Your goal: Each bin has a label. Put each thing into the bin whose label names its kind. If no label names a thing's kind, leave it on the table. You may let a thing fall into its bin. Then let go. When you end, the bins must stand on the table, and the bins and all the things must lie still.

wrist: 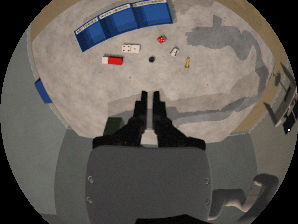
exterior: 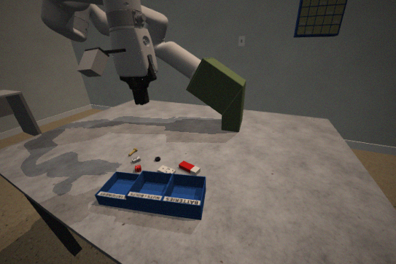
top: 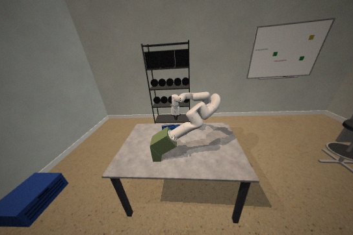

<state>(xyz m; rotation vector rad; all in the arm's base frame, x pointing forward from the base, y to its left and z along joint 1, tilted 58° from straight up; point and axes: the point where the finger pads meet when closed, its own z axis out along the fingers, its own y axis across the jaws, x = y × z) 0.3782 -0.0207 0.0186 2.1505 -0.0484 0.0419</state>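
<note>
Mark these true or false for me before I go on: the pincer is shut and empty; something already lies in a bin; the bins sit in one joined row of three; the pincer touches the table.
1. The pincer is shut and holds nothing. True.
2. Something already lies in a bin. False: all three blue bins show bare floors; the small things, such as the red and white block, lie on the table.
3. The bins form one joined row of three. True.
4. The pincer touches the table. False: it hangs well above it.
</note>
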